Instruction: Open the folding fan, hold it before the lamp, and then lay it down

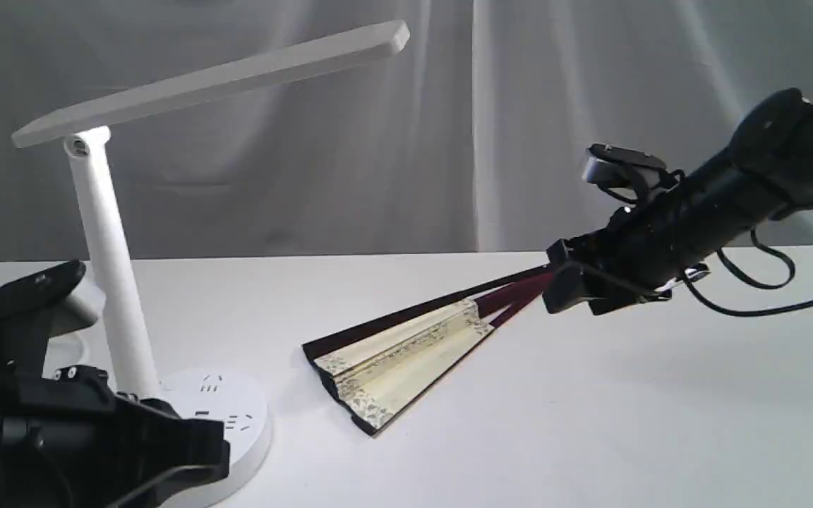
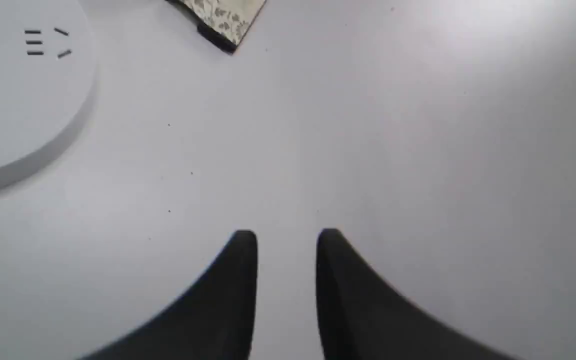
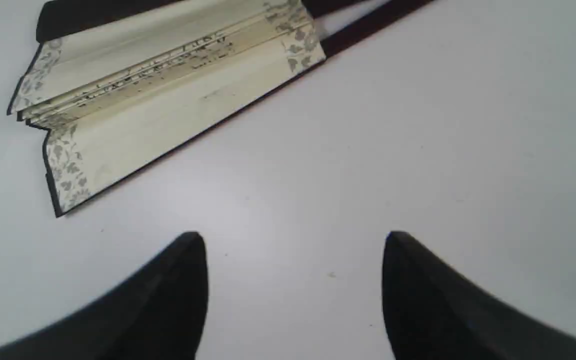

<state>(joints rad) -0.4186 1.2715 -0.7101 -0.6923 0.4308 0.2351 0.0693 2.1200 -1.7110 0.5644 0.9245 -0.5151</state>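
Observation:
The folding fan (image 1: 392, 360) lies on the white table, spread only a little, its cream pleats and grey border toward the lamp (image 1: 106, 233) and its maroon ribs toward the right arm. In the right wrist view the fan (image 3: 168, 100) sits beyond the fingertips of my right gripper (image 3: 293, 240), which is open wide and empty. Seen from outside, my right gripper (image 1: 562, 282) hovers at the rib end. My left gripper (image 2: 287, 237) is raised near the lamp's round base (image 2: 23, 90), its fingers a narrow gap apart with nothing between them. Only a corner of the fan (image 2: 223, 20) shows there.
The lamp's long bar head (image 1: 223, 74) slants over the left half of the table (image 1: 590, 423). Its base with sockets (image 1: 237, 416) stands just right of my left arm (image 1: 61, 437). A grey curtain hangs behind. Black cables (image 1: 766, 282) loop under the right arm.

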